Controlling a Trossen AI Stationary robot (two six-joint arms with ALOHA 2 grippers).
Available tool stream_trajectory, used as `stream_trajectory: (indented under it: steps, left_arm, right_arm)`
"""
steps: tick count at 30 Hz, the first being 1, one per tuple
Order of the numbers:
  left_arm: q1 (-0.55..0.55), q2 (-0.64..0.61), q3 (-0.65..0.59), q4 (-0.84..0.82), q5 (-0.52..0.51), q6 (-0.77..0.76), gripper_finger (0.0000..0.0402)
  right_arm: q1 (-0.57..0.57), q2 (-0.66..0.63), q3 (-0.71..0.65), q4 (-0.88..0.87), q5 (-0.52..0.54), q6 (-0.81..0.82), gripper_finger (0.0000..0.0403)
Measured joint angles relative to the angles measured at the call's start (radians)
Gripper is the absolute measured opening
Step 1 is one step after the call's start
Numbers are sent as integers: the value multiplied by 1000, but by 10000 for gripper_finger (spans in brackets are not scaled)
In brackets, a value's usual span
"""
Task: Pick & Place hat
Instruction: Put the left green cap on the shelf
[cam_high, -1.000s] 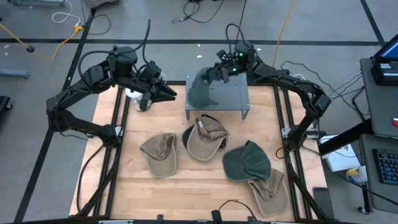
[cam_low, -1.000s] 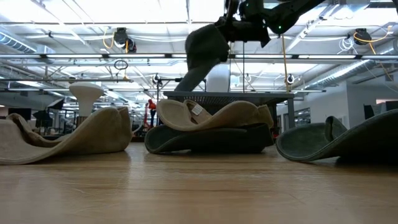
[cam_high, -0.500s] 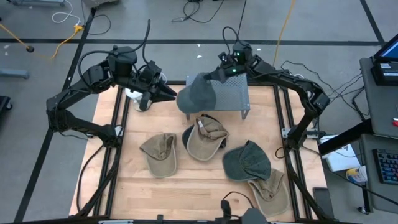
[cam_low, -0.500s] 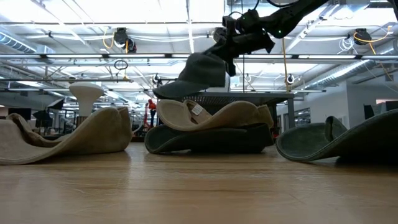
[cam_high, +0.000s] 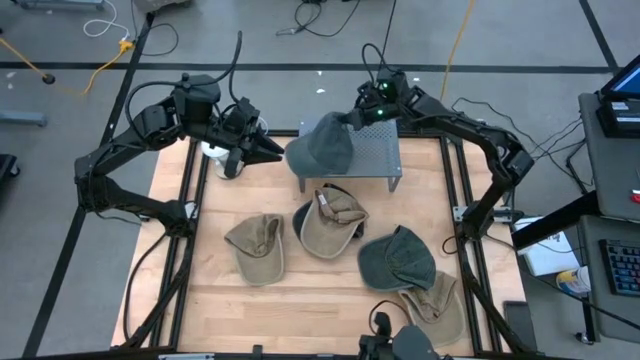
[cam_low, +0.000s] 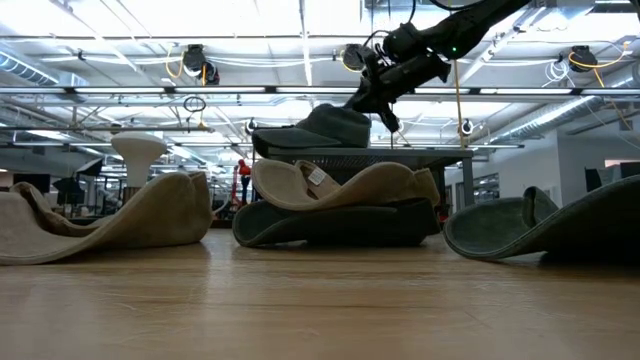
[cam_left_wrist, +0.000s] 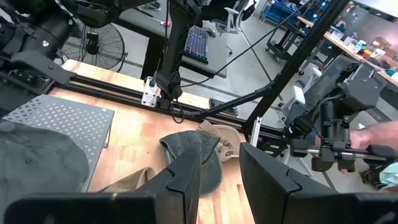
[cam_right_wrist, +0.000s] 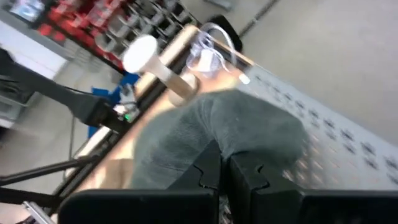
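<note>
A grey-green hat (cam_high: 320, 148) lies crown up on the left part of a perforated metal stand (cam_high: 378, 152), overhanging its left edge; the low view shows the hat (cam_low: 318, 130) level on the stand top (cam_low: 420, 153). My right gripper (cam_high: 352, 120) is at the hat's far right side, shut on it. My left gripper (cam_high: 268, 150) hovers left of the stand, open and empty, and its open fingers show in the left wrist view (cam_left_wrist: 224, 180). My right gripper pinches the hat's cloth (cam_right_wrist: 217, 144) between its two fingers, at the hat's far right edge (cam_high: 345, 124). The fingers (cam_low: 385, 98) come slanting down from the far right. The hat lies level on the stand.
Several more hats lie on the wooden table near the stand: a tan one (cam_high: 258, 245), a tan one on a dark one (cam_high: 330, 222), a dark green one (cam_high: 397, 258) and a tan one (cam_high: 432, 300). A white-topped post (cam_high: 212, 150) stands by my left gripper.
My right gripper has gone a little down and toward the table's right edge with the hat. The hat hung steeply over the stand's left edge, then swung out to the left, and now lies level, crown up, on the stand.
</note>
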Motion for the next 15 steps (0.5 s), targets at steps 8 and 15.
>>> stream_trajectory:
  steps: [8,15]
  left_arm:
    - [0,0,0,0,-12,17,115]
    - [0,0,0,0,-23,19,115]
  right_arm:
    - [-8,-12,0,-73,127,4,0]
    - [-7,-27,0,-104,241,22,0]
